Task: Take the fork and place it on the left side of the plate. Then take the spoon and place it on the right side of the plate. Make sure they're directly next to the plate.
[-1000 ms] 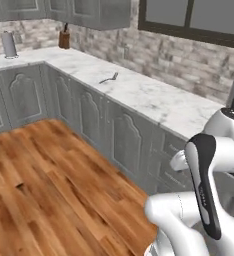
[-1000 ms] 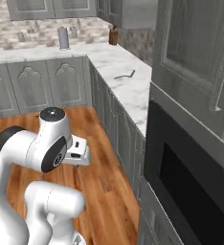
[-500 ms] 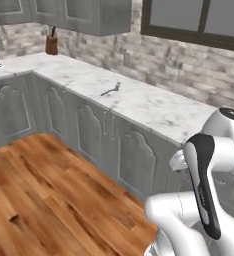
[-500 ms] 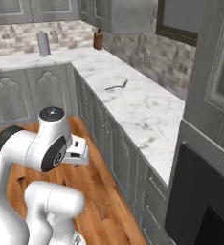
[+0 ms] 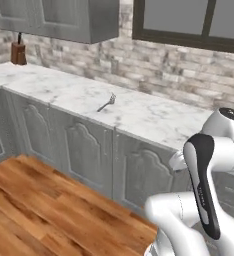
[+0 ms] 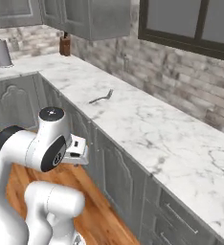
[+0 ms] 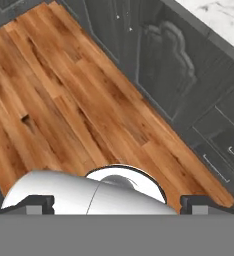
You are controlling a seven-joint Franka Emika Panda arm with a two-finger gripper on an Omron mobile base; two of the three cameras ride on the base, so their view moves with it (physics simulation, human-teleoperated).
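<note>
From behind the arm on its left, a white marble counter (image 5: 64, 90) runs along the stone wall above grey cabinets (image 5: 84, 150), and one slim grey utensil (image 5: 106, 103) lies alone on it, out in the middle of the top, its head toward the wall; it is too small here to say whether it is the fork or the spoon. A knife block (image 5: 18, 51) stands far down the counter at the left, under the upper cabinets, and a dark-framed window (image 5: 189, 22) sits above the wall to the right. From the right side, the same utensil (image 6: 101, 97) rests on the counter (image 6: 147, 134) well ahead of the arm, with the knife block (image 6: 64, 46) and a grey canister (image 6: 3, 52) at the far corner. The gripper (image 6: 78, 149) hangs low in front of the cabinet doors, well away from the utensil. Looking down from the hand, the wood floor (image 7: 64, 100) and cabinet fronts (image 7: 179, 85) lie below, and the two fingertips (image 7: 39, 204) stand spread wide apart with nothing between them.
</note>
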